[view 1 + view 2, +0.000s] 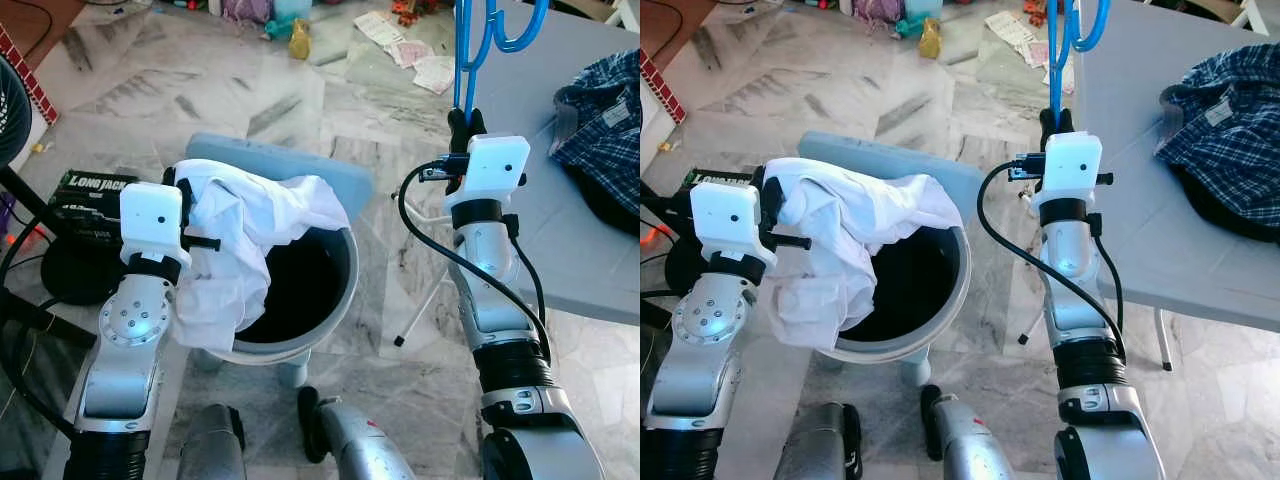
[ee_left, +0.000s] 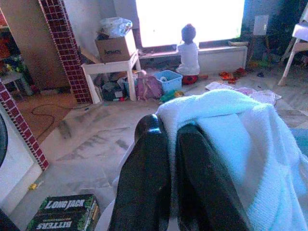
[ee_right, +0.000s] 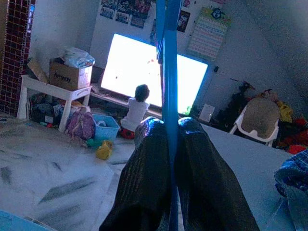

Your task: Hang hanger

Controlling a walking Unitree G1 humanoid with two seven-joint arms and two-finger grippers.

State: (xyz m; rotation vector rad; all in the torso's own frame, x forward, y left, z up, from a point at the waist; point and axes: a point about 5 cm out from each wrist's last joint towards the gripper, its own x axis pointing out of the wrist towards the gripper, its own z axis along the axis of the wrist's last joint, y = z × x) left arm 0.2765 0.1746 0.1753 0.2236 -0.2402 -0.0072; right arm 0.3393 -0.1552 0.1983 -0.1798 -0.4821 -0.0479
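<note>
A blue plastic hanger (image 1: 478, 40) stands upright beside the grey table's near left corner, and its bar (image 3: 167, 72) runs up between the fingers of my right gripper (image 1: 466, 122), which is shut on it. My left gripper (image 1: 183, 192) is shut on a white garment (image 1: 250, 225). The cloth (image 2: 240, 139) drapes from the fingers over the rim of a grey laundry basket (image 1: 335, 300) below. Only the hanger's lower loops show in the head views; its top is cut off.
A grey table (image 1: 1160, 180) at the right holds a blue plaid shirt (image 1: 1230, 120). A black box (image 1: 85, 195) lies on the marble floor at the left. Papers and toys (image 1: 410, 45) are scattered farther off. A small person (image 2: 188, 50) sits before a bright television screen.
</note>
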